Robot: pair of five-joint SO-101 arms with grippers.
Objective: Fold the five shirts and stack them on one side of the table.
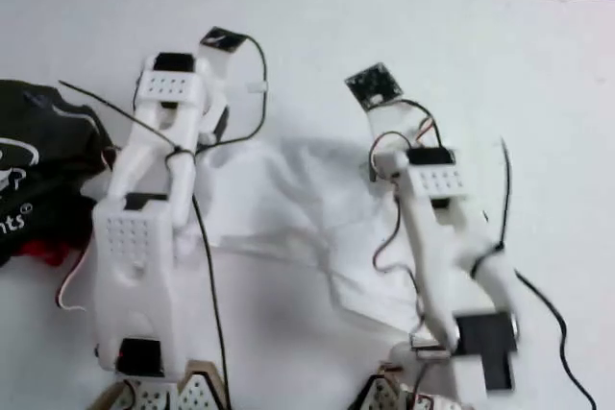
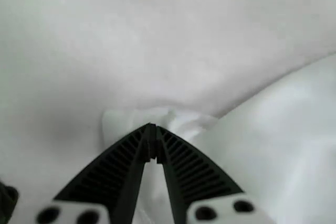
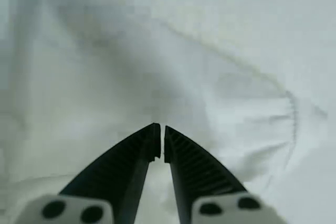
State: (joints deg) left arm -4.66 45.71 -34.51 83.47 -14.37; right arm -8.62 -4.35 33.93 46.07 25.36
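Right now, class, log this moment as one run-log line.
left gripper: shut on white shirt | right gripper: shut, over same shirt | dark clothes: heaped at table edge

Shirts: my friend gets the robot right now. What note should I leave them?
Left gripper: shut on a bunched bit of the white shirt.
Right gripper: shut, low over the same shirt; I cannot tell if it pinches cloth.
The white shirt lies spread and wrinkled on the table between the arms. A dark heap of clothes sits at the table edge, apart from it.
Done: nothing looks folded or stacked yet.
Left: fold the white shirt, then the heap, and stack them on one side.
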